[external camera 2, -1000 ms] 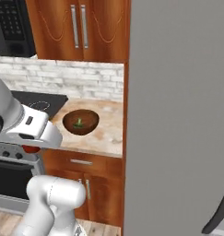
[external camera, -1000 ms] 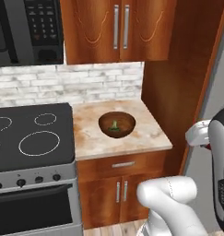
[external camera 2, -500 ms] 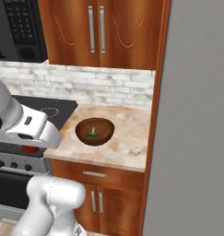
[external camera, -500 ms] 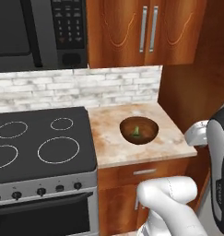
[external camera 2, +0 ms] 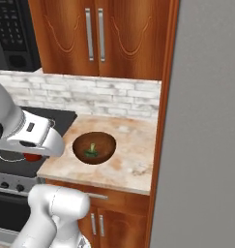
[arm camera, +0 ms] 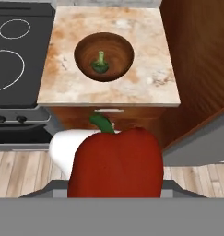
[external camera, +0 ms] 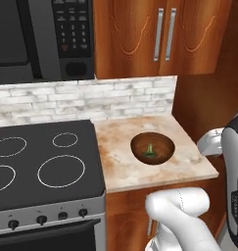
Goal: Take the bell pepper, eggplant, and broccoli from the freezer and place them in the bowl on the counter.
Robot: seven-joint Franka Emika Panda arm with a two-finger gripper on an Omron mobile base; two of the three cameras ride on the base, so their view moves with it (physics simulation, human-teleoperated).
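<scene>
The red bell pepper (arm camera: 115, 163) with its green stem sits close in the hand view, hiding the fingertips. My gripper (external camera 2: 33, 154) is shut on it, and a bit of the bell pepper (external camera 2: 31, 157) peeks out under the white hand, left of the counter's front edge. The brown wooden bowl (external camera: 162, 138) rests on the beige counter (external camera: 120, 171) with the green broccoli (external camera: 149, 151) lying in its hollow. In the hand view the bowl (arm camera: 120, 48) lies ahead of the pepper. The freezer (external camera 2: 206, 121) is the grey slab at right. The eggplant is out of view.
A black stove top (external camera: 37, 162) adjoins the counter on the left, with a black microwave (external camera: 37, 39) above it. Reddish wooden wall cabinets (external camera: 159, 34) hang over the counter. A tall wooden side panel (external camera 2: 162, 121) separates the counter from the freezer. Wood floor (arm camera: 21, 173) lies below.
Both base views have shifted: the base has driven, so the counter and bowl now look nearer and larger. The pepper stays in the gripper and the broccoli in the bowl.
</scene>
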